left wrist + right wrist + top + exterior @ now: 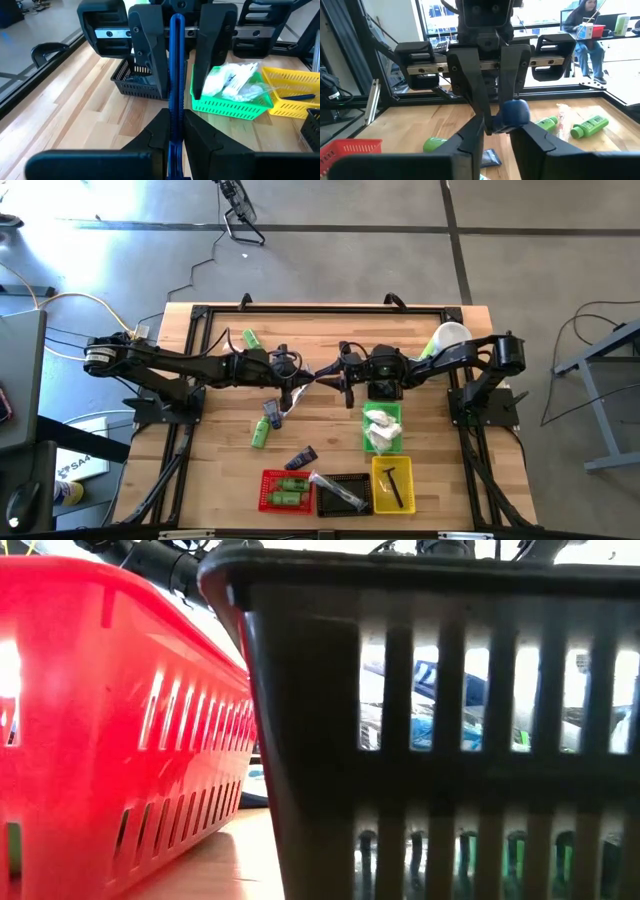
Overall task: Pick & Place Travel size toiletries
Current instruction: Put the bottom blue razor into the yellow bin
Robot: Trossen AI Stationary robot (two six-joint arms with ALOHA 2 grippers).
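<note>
A long thin blue toothbrush (pixel 176 75) hangs level above the middle of the table, between my two grippers. My left gripper (pixel 174 117) (pixel 302 376) is shut on it. My right gripper (pixel 502 127) (pixel 338 370) faces it, open, its fingers (pixel 150 55) on either side of the toothbrush's rounded far end (pixel 514 112); whether they touch it I cannot tell. Other toiletries lie on the table: green bottles (pixel 262 430) (pixel 250 338) and a navy tube (pixel 272 412). My left gripper pinches the toothbrush between its two fingers, at the end (pixel 175 135) nearest the table's left side. The fingers come level from the left and lie along it. The toothbrush sticks out toward the right gripper, lifted clear of the table.
A green basket (pixel 384 442) with white packets, a yellow basket (pixel 392 485), a black basket (pixel 345 492) and a red basket (pixel 283 492) with green bottles stand near the front edge. Another black basket (pixel 132 82) sits under the right arm. A white cup (pixel 450 337) is at the far right.
</note>
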